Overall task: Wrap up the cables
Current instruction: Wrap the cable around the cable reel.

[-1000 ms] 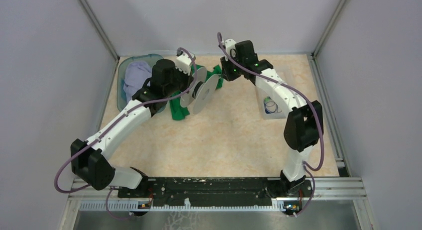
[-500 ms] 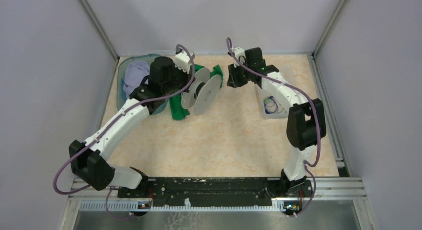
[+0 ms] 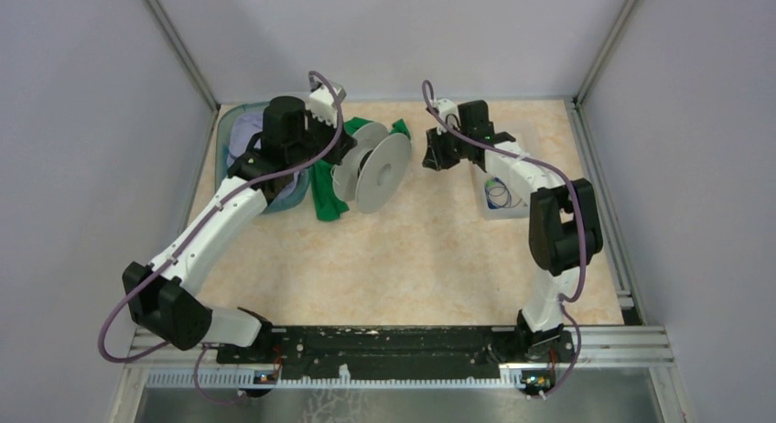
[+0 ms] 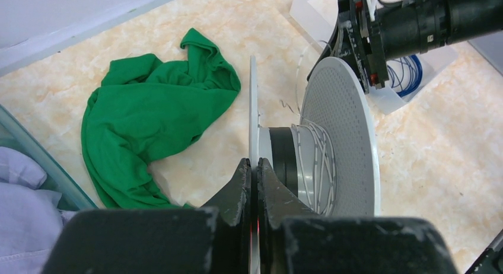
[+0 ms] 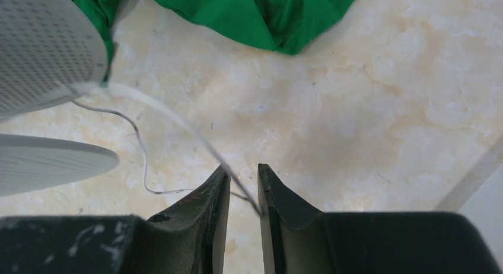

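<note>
Spool (image 4: 341, 143) x1, whitish cable (image 4: 315, 167) x1, blue cable (image 4: 412, 78) prob. x1

Near tabletop (image 3: 403, 258) open, spool (image 3: 382, 171) and green cloth (image 3: 325, 203) at far centre, whitish cable (image 5: 201, 145) strung to right hand (image 5: 241, 168)

The marbled table (image 3: 412, 258) bears a green cloth (image 4: 154, 108), a teal basket (image 3: 222, 139) and a clear box (image 3: 495, 212).

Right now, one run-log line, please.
left gripper: shut on spool flange | right gripper: jaws slightly apart, whitish cable between | spool: few turns wound | blue cable: in bin
</note>
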You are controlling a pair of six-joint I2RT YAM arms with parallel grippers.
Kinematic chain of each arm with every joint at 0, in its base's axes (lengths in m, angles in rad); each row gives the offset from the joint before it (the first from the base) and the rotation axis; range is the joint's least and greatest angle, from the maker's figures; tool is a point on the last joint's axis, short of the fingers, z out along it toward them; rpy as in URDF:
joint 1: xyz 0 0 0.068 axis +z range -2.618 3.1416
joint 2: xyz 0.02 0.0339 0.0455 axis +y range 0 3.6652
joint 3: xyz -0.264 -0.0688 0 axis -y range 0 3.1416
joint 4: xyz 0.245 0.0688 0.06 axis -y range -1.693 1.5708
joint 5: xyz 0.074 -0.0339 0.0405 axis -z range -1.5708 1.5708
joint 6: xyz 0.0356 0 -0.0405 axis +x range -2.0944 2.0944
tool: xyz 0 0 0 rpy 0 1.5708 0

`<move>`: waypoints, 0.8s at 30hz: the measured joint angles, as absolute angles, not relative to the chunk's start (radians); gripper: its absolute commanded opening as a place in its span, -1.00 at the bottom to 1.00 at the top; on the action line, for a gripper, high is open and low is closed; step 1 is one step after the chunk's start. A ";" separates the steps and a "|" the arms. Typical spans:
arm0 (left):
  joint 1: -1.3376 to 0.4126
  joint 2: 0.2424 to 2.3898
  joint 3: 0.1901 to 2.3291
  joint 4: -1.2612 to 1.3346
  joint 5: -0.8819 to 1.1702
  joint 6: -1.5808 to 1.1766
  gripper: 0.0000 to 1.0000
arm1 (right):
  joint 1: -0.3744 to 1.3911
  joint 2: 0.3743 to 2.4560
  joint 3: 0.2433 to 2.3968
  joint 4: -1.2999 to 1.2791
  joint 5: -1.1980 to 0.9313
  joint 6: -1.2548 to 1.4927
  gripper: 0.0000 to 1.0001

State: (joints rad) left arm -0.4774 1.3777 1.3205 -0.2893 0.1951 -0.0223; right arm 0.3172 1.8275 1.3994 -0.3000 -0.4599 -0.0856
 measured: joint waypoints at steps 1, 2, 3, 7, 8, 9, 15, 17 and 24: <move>-0.473 1.378 1.325 -0.293 0.200 -0.028 -1.00 | 0.311 1.827 1.388 -0.292 -0.462 -0.085 -0.51; -0.470 1.378 1.330 -0.294 0.205 -0.033 -1.00 | 0.306 1.827 1.378 -0.284 -0.465 -0.085 -0.50; -0.468 1.378 1.336 -0.295 0.211 -0.038 -1.00 | 0.300 1.827 1.367 -0.274 -0.466 -0.084 -0.49; -0.462 1.377 1.352 -0.294 0.221 -0.052 -1.00 | 0.284 1.826 1.348 -0.264 -0.471 -0.078 -0.50; -0.462 1.377 1.352 -0.294 0.224 -0.055 -1.00 | 0.283 1.826 1.348 -0.259 -0.473 -0.076 -0.55; -0.462 1.377 1.353 -0.295 0.226 -0.057 -1.00 | 0.282 1.826 1.348 -0.254 -0.473 -0.075 -0.60; -0.458 1.377 1.354 -0.295 0.236 -0.065 -1.00 | 0.282 1.819 1.348 -0.223 -0.475 -0.059 -0.94; -0.455 1.377 1.354 -0.295 0.238 -0.073 -1.00 | 0.280 1.819 1.348 -0.220 -0.476 -0.054 -1.00; -0.424 1.378 1.379 -0.297 0.233 -0.142 -1.00 | 0.280 1.818 1.316 -0.205 -0.491 -0.043 -1.00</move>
